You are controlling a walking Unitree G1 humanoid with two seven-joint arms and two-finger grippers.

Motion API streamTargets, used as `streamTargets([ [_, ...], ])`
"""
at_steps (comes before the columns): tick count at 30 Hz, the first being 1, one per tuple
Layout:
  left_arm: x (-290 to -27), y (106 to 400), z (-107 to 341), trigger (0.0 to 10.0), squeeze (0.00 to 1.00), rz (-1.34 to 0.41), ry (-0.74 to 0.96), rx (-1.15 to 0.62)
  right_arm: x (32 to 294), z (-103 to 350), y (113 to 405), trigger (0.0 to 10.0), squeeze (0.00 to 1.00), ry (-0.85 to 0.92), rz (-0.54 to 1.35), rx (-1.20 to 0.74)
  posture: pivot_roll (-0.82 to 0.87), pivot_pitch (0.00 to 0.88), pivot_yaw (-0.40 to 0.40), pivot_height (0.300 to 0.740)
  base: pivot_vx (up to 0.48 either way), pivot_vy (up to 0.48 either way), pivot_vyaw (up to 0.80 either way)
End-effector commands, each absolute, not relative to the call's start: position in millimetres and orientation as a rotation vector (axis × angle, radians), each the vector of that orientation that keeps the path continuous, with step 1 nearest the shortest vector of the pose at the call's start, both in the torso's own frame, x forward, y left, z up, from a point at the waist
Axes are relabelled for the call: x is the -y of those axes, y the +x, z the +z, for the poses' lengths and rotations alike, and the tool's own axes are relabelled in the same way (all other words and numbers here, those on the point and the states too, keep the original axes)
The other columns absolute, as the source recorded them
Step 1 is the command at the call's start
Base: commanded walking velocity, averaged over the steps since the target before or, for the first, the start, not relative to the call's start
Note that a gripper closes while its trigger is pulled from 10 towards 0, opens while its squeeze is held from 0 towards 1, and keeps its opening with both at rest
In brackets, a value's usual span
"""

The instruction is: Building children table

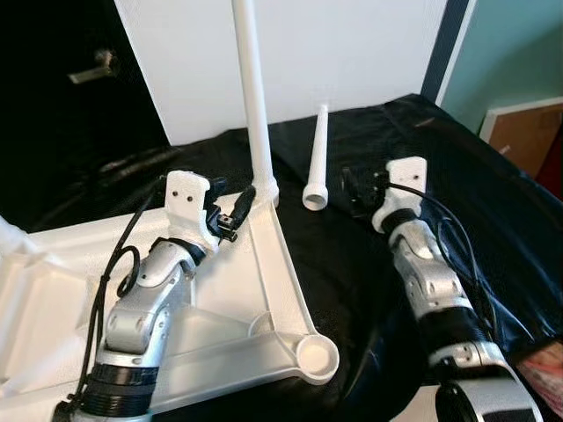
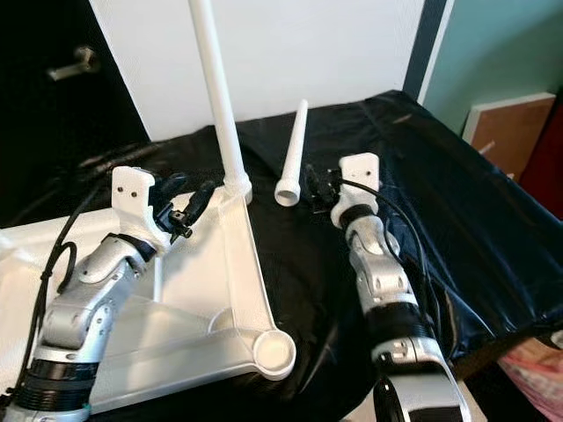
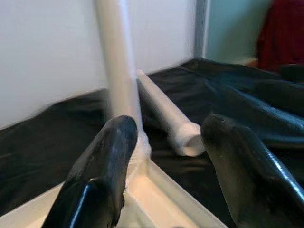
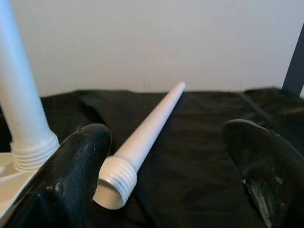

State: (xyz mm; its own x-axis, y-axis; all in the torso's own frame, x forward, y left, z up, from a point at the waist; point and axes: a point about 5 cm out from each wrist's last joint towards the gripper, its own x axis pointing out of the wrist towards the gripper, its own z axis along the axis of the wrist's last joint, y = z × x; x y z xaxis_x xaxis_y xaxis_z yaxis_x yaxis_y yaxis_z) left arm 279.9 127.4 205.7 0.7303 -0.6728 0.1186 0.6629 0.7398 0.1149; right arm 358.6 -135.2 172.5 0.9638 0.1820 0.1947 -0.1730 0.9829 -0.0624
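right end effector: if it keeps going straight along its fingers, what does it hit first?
Probably the white wall panel behind the table: the loose table leg's threaded end sits lower than the open fingers of the right end effector, offset toward one finger. Depth is unclear.

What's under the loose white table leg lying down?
A black cloth lies under the loose white tapered plastic leg and spreads across the surface. What is beneath the cloth cannot be seen, because the cloth covers it.

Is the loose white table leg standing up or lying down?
Lying down. The loose leg rests flat on the black cloth, while the other leg stands upright in the tabletop.
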Motion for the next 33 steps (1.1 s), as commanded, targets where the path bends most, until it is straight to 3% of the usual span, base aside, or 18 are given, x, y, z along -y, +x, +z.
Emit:
streamTargets([
  [1, -120.6, 271.8, 211.8, 10.0, 0.0, -0.853, 0.077, 0.157, 125.9, 171.2, 363.1, 10.0, 0.0, -0.044, 0.202, 0.184, 0.05, 0.188, 0.041, 0.74, 0.0, 0.0, 0.0],
  [14, -111.2, 223.6, 238.5, 10.0, 0.0, -1.045, 0.062, 0.132, 84.7, 197.7, 393.8, 10.0, 0.0, 0.023, 0.262, 0.168, 0.2, 0.319, -0.019, 0.74, 0.0, 0.0, 0.0],
  [33, -120.3, 198.3, 246.1, 10.0, 0.0, -1.01, 0.052, 0.084, 47.8, 220.8, 406.4, 10.0, 0.0, 0.038, 0.194, 0.119, 0.3, 0.383, -0.038, 0.74, 0.0, 0.0, 0.0],
])
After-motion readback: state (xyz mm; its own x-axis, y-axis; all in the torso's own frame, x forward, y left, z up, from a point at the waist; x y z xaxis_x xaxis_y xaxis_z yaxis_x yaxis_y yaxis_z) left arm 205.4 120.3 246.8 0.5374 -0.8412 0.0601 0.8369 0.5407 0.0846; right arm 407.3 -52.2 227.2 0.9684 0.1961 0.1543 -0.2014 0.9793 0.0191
